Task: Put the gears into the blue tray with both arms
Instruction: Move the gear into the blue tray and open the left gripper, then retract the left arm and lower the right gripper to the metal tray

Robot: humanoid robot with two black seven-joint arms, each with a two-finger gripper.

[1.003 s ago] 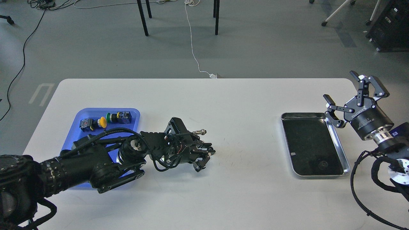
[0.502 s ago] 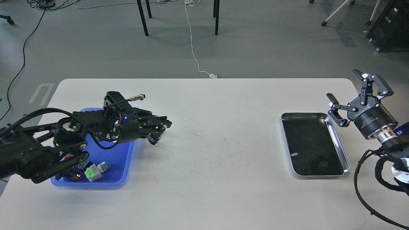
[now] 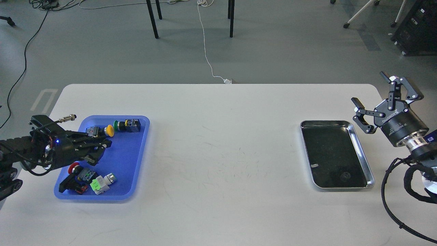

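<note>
The blue tray lies at the table's left and holds several coloured push-buttons. My left gripper hovers over the tray's left half, just above the red-capped button. Its fingers look dark and close together, so I cannot tell whether they hold anything. The steel tray at the right is empty. My right gripper is open and empty, raised beyond the steel tray's far right corner near the table's right edge.
In the blue tray, yellow and green buttons sit at the far end, and red and green-white switches at the near end. A cable loop hangs from my right arm. Chair legs and cords are on the floor behind.
My left arm has swung from the table's middle leftwards and now sits over the blue tray's left side. My right gripper drifted slightly right and stayed open.
</note>
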